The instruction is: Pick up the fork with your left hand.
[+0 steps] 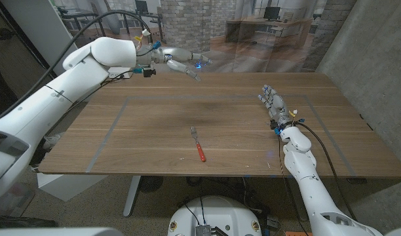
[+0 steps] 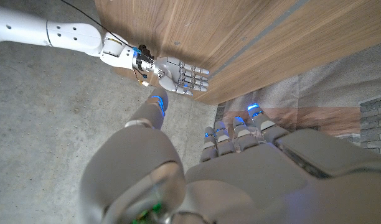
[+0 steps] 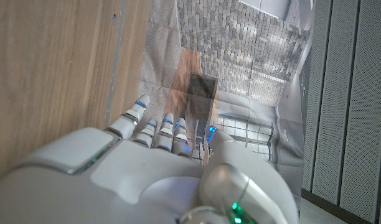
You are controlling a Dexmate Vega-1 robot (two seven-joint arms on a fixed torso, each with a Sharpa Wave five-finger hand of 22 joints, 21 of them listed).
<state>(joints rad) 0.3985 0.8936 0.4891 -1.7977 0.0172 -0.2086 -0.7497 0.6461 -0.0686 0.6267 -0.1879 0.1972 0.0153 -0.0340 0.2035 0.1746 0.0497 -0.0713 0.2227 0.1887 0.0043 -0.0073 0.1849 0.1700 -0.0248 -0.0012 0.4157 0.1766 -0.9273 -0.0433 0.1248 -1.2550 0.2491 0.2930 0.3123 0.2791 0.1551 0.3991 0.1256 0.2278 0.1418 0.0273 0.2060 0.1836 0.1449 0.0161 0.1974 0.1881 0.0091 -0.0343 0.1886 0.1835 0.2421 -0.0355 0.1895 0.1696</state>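
Both arms have smooth, rounded white shells with black cables running along them. The left hand [image 1: 182, 63] and right hand [image 1: 273, 103] are silver-grey metal with segmented fingers, small blue lights glowing at the fingers, and coloured wires at the wrists.

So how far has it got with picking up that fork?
Nothing is done yet: the fork lies untouched on the table. The left hand is raised near the far edge, holding nothing. The right hand waits aside. Reaching, gripping and lifting remain.
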